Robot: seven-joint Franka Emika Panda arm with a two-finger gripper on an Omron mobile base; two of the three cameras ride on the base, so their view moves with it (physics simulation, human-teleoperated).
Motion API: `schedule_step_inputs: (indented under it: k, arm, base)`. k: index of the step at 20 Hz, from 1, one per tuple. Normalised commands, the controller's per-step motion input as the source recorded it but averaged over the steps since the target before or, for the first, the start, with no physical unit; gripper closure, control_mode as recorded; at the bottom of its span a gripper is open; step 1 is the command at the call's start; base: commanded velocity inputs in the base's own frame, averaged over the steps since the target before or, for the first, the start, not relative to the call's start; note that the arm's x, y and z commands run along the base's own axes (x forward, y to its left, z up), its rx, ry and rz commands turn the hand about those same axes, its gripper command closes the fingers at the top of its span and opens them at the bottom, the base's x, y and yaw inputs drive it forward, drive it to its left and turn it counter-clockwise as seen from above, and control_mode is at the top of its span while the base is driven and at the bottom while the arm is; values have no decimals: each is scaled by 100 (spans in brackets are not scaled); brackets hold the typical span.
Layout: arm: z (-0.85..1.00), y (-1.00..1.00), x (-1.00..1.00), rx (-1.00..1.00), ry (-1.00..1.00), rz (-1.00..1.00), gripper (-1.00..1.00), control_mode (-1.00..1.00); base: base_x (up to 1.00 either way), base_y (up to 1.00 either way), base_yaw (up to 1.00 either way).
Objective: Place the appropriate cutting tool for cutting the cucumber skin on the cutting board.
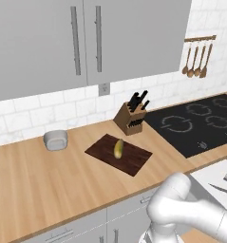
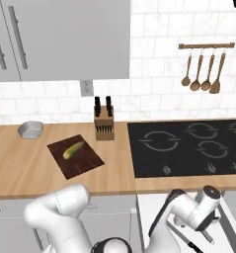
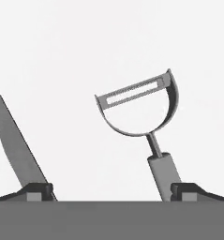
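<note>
The cutting tool, a grey metal peeler (image 3: 164,171) with a loop head, lies on a white drawer floor (image 3: 108,47). My gripper (image 3: 112,193) hangs over it, open and holding nothing. The peeler's handle runs down just inside the right fingertip (image 3: 186,191). A pointed knife blade (image 3: 15,145) lies by the left fingertip. On the counter, the yellow-green cucumber (image 1: 118,148) (image 2: 73,149) rests on the dark brown cutting board (image 1: 134,160) (image 2: 85,165), well to the left of the arm.
A tan knife block (image 1: 130,119) (image 2: 104,127) stands behind the board. A grey bowl (image 1: 55,140) (image 2: 30,129) sits at the left. The black cooktop (image 1: 195,123) (image 2: 188,146) lies to the right, and wooden spoons (image 1: 196,59) (image 2: 203,71) hang above it.
</note>
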Motion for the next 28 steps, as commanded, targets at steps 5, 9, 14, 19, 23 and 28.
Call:
schedule_step_inputs:
  k: [5,9,14,19,23,28]
  arm:
    - [-12,-25,27,-2,21,20,-100,-100]
    - [0,-61,1,2,9,18,-100,-100]
    - [0,-44,2,2,2,13,-100,-100]
    - [-17,-33,16,5,7,12,-100,-100]
    - [-61,-31,-1,5,11,11,-100,-100]
    - [-98,-11,-46,12,3,5,-100,-100]
  base:
    - [0,0,0]
    - [0,0,0]
    - [0,0,0]
    - [0,0,0]
    - [0,0,0]
    - [0,0,0]
